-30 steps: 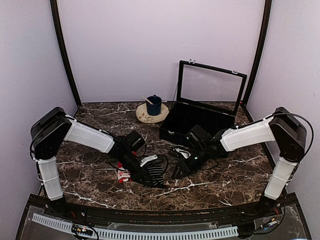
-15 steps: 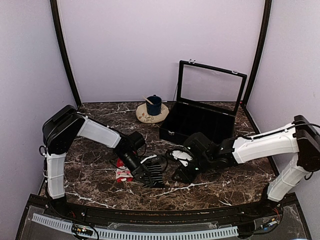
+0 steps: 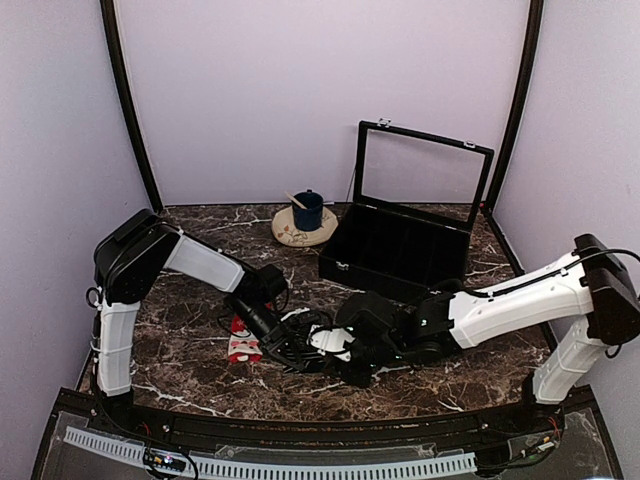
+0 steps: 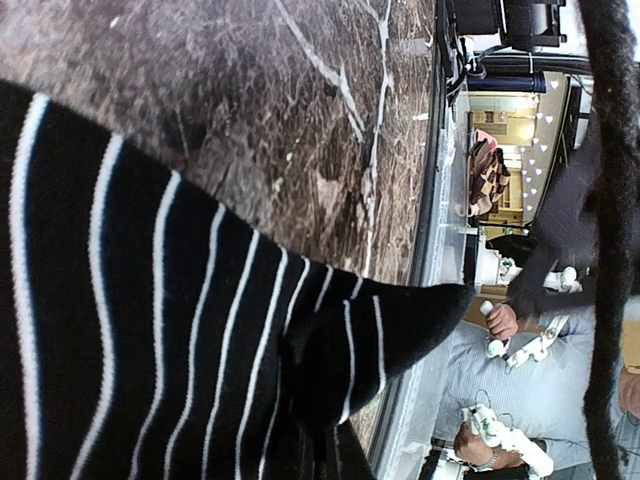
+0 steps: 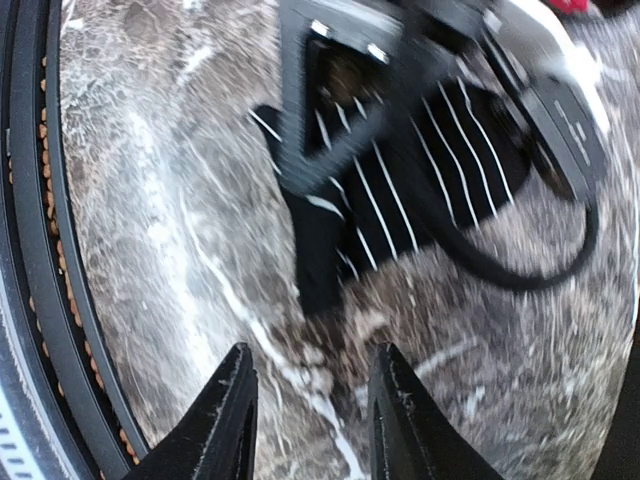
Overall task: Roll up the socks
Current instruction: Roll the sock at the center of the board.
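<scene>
The black sock (image 4: 150, 330) with thin white stripes fills the left wrist view and bunches up where my left jaws are, hiding them. In the top view it (image 3: 308, 346) lies on the marble at centre front, and my left gripper (image 3: 287, 350) is shut on it. The red sock (image 3: 243, 344) lies just left of that gripper. My right gripper (image 5: 312, 400) is open over bare marble a short way from the black sock's (image 5: 390, 200) near end, with nothing between its fingers (image 5: 238, 405). In the top view the right gripper (image 3: 337, 363) sits just right of the sock.
An open black box with a clear lid (image 3: 400, 245) stands at the back right. A blue mug on a round plate (image 3: 307, 214) is at the back centre. A black cable (image 5: 510, 275) loops by the sock. The table's front rail (image 3: 300, 418) is close below the grippers.
My right arm has stretched leftward, bringing its open gripper next to the black sock. The left gripper has stayed in place, still holding the sock.
</scene>
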Available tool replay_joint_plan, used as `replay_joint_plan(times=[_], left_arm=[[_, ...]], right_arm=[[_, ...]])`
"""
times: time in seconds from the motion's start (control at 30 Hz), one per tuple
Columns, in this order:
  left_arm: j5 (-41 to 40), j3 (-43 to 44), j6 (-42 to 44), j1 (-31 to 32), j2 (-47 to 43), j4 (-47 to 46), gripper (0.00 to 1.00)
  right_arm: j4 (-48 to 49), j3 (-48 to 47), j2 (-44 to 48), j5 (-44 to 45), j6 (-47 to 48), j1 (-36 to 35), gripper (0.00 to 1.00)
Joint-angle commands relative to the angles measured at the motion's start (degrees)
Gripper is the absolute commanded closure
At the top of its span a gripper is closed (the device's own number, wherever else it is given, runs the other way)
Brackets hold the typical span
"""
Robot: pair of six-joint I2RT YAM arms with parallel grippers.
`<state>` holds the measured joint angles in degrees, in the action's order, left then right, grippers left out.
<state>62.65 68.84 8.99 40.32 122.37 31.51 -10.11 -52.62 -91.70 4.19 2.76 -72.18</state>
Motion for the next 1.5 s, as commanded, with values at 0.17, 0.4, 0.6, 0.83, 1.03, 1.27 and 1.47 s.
replay_joint_plan(times=[0.17, 0.4, 0.6, 0.83, 1.03, 1.27, 1.47], left_arm=[[1.22, 0.33, 0.49, -1.62, 0.68, 3.24, 1.0], [2.48, 1.01, 0.69, -2.34, 1.5, 3.95, 1.0], [3.58, 0.89, 1.09, -2.54, 1.83, 4.28, 1.0], [4.05, 0.57, 1.29, -2.61, 2.07, 4.57, 1.0], [4.46, 0.26, 1.55, -2.7, 2.35, 4.82, 1.0], [4.69, 0.33, 1.57, -2.82, 2.83, 5.06, 1.0], [4.8, 0.42, 1.72, -2.79, 3.46, 5.31, 1.0]], right_arm=[[1.75, -6.5, -6.46, 3.72, 9.07, -4.09, 0.64], [2.39, -7.28, -7.75, 2.43, 12.11, -4.59, 0.64], [1.78, -9.21, -10.36, 2.42, 14.84, -4.55, 0.64], [2.09, -10.02, -12.76, 3.06, 16.55, -4.38, 0.64], [2.58, -9.96, -14.22, 2.49, 16.97, -3.43, 0.65], [3.04, -10.08, -14.59, 2.53, 18.09, -2.25, 0.64], [2.73, -9.85, -14.18, 2.33, 19.16, -1.52, 0.64]])
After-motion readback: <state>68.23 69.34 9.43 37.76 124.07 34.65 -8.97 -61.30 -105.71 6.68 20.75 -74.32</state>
